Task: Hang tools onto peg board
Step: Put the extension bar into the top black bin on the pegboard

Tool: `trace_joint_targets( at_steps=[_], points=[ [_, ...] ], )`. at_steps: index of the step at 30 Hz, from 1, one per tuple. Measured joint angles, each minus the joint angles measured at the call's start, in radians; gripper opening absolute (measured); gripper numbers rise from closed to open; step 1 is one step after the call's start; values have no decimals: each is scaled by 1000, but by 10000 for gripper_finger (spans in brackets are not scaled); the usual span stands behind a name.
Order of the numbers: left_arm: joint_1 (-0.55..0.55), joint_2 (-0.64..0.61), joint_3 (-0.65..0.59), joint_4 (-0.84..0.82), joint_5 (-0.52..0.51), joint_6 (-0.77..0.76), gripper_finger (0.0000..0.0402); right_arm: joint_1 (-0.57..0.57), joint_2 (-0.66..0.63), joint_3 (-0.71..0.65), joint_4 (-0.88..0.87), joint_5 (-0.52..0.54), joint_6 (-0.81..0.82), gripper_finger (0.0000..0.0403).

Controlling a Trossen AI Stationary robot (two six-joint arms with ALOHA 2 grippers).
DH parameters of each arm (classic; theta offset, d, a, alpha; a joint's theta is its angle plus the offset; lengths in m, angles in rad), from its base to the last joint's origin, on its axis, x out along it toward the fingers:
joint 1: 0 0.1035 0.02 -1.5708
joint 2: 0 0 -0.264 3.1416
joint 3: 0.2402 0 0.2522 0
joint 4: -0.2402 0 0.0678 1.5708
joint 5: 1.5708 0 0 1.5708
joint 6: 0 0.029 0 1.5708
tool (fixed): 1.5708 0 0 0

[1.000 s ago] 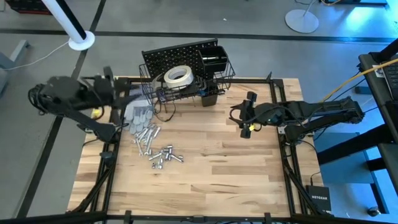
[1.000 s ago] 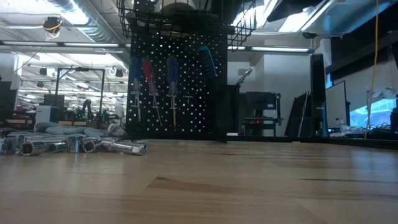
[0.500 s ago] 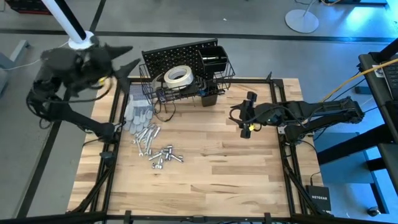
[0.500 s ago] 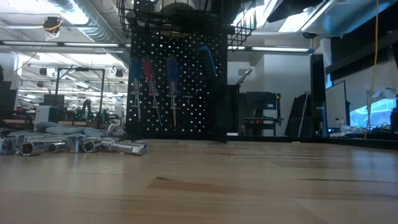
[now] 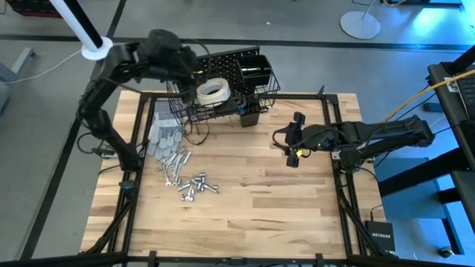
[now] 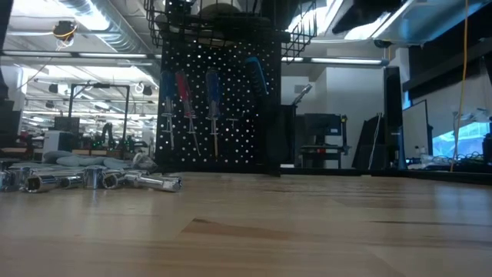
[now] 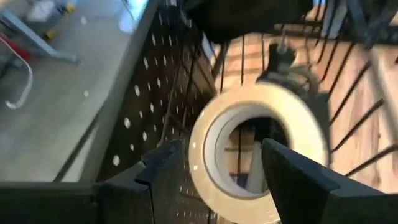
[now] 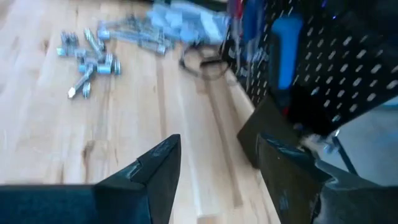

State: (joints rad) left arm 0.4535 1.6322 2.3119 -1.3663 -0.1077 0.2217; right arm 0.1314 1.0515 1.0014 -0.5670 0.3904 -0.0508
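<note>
The black peg board (image 5: 215,63) stands upright at the table's far edge, with red- and blue-handled screwdrivers (image 6: 188,100) hanging on its face. A white tape roll (image 5: 211,90) lies in the peg board's wire basket (image 5: 267,85). My left gripper (image 5: 191,76) hovers open just left of and above the roll. In the left wrist view the tape roll (image 7: 258,149) shows beyond the two spread fingers, which touch nothing. Silver tools (image 5: 185,174) lie loose on the table's left half. My right gripper (image 5: 295,141) hangs open above the table, right of the board.
Grey gloves (image 5: 165,136) lie beside the board's left foot, near the silver tools (image 6: 92,181). A black square cup (image 5: 251,115) hangs at the board's front. Bare wood (image 5: 260,200) spreads over the table's middle and near right.
My left arm has swung from over the table's far left corner toward the far edge and then right, ending over the wire basket by the tape roll. My right gripper and the tools have stayed where they were.
</note>
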Motion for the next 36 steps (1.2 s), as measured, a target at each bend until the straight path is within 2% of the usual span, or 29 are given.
trace_joint_targets(
  at_steps=[11, 15, 18, 23, 28, 30, 34, 36],
  points=[
    [9, 26, 1, -45, 186, 53, 194, 0, 1, -112, 54, 15, 28, 215],
    [9, 32, 0, -45, 182, 70, 193, -1, 2, -113, 72, 18, 21, 215],
    [9, 23, 14, -29, 133, 83, 193, -1, 2, -113, 80, 18, 18, 215],
    [-15, -67, 29, -6, 95, 24, 193, 0, 0, -113, 68, 17, 23, 215],
    [-140, -193, -37, -54, 93, -98, 193, 0, 2, -113, 66, -26, 45, 215],
    [-217, -236, -93, -73, 49, -173, 193, 0, 11, -113, 71, -36, 45, 215],
    [-398, -328, -264, -101, -70, -333, 194, 0, 34, -113, 85, -44, 46, 215],
    [-486, -374, -368, -84, -82, -419, 194, 0, 47, -113, 91, -44, 46, 215]
  ],
)
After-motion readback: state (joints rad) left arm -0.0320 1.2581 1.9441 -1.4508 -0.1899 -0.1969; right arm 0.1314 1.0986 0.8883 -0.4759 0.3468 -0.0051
